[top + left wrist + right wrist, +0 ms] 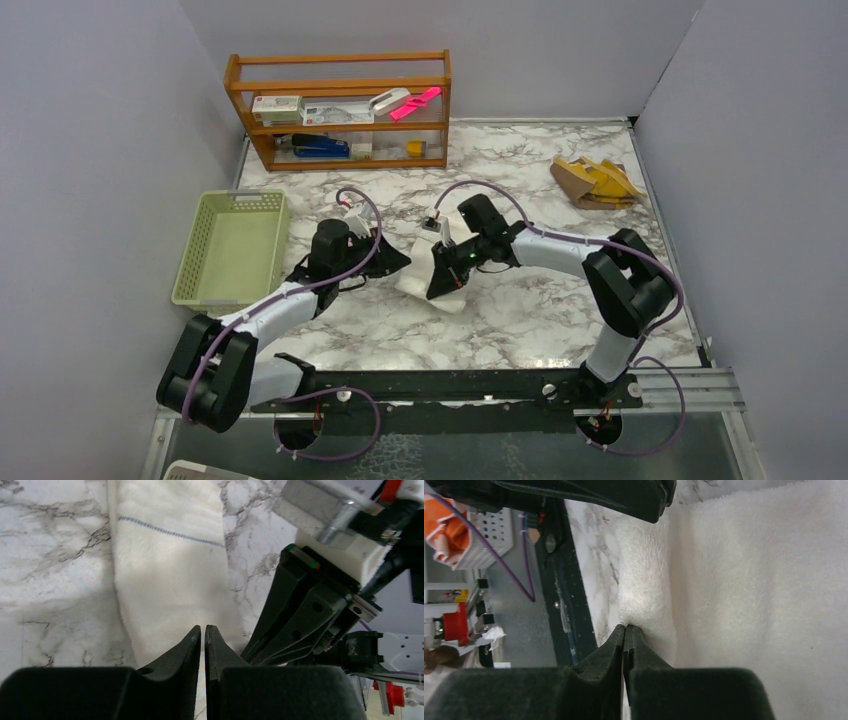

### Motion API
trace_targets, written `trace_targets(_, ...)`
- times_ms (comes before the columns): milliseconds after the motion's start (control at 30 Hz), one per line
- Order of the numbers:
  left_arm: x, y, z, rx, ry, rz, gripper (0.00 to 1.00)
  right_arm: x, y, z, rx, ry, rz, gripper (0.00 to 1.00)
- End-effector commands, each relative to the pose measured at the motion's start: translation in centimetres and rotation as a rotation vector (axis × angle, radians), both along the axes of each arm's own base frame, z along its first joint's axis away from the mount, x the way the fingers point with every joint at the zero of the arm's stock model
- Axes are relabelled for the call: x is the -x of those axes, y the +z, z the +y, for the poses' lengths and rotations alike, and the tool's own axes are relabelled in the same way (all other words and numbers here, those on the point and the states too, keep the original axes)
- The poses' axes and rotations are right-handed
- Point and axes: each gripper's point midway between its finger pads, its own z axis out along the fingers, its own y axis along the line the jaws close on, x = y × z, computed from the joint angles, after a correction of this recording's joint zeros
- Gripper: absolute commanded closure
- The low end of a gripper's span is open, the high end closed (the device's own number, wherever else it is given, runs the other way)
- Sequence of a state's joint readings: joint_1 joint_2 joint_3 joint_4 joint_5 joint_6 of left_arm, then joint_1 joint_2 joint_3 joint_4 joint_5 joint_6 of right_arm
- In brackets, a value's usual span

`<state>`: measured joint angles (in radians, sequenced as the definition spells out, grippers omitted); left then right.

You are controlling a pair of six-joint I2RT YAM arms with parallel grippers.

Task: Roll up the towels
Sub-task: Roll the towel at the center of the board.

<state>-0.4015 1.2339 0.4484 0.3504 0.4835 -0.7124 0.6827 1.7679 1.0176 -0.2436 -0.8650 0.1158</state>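
Note:
The white towel (pixel 418 281) lies partly folded on the marble table, between my two grippers. My left gripper (pixel 393 262) sits at its left side; in the left wrist view its jaws (pixel 203 627) are closed to a thin slit, tips over the white towel (pixel 165 565), nothing clearly held. My right gripper (pixel 447 279) is on the towel's right part; its jaws (pixel 625 626) are shut, pinching a folded edge of the white towel (pixel 749 580). The mustard-yellow towel (pixel 595 181) lies crumpled at the back right, away from both grippers.
A pale green basket (pixel 230 197) stands at the left. A wooden shelf (pixel 340 110) with small items stands at the back. The right gripper's body (pixel 300 615) is close beside the left fingers. Grey walls close in both sides.

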Motion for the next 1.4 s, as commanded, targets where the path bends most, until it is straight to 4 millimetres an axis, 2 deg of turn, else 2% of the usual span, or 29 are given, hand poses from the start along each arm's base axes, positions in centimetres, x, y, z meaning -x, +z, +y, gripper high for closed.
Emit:
trace_targets(0, -0.1, 4.9, -0.9, 0.105, -0.025, -0.104, 0.88, 0.8, 3.5, 0.6, -0.173, 0.030, 0.096, 0.99)
trace_targets(133, 0.3, 6.3, -0.6, 0.108, -0.017, -0.127, 0.88, 0.2, 3.5, 0.4, -0.220, 0.002, 0.216, 0.99)
trace_targets(267, 0.8, 6.5, -0.6, 0.102, -0.035, -0.138, 0.87, -0.4, 2.3, 0.4, -0.202, -0.038, 0.302, 0.99)
trace_targets(433, 1.2, 4.9, -1.4, 0.074, -0.071, -0.112, 0.86, 0.0, 1.8, 0.7, -0.232, -0.050, 0.405, 0.99)
trace_targets(600, 1.8, 3.8, -2.7, 0.061, -0.099, -0.094, 0.86, 0.2, 0.2, 0.7, -0.206, -0.090, 0.522, 0.99)
trace_targets(800, 1.7, 3.0, -2.7, 0.038, -0.086, -0.100, 0.86, -1.7, -1.3, 0.4, -0.138, -0.202, 0.543, 0.99)
trace_targets(967, 1.4, -0.7, -3.3, -0.001, -0.101, -0.035, 0.86, -2.3, -2.7, 0.2, -0.092, -0.231, 0.552, 0.99)
trace_targets(1133, 1.8, -4.3, -3.4, -0.052, -0.071, 0.046, 0.88, -3.2, -4.3, -0.5, -0.001, -0.287, 0.462, 0.99)
trace_targets(1367, 1.8, -7.3, -2.7, -0.133, -0.022, 0.086, 0.88, -4.1, -4.9, -1.2, 0.056, -0.327, 0.366, 0.99)
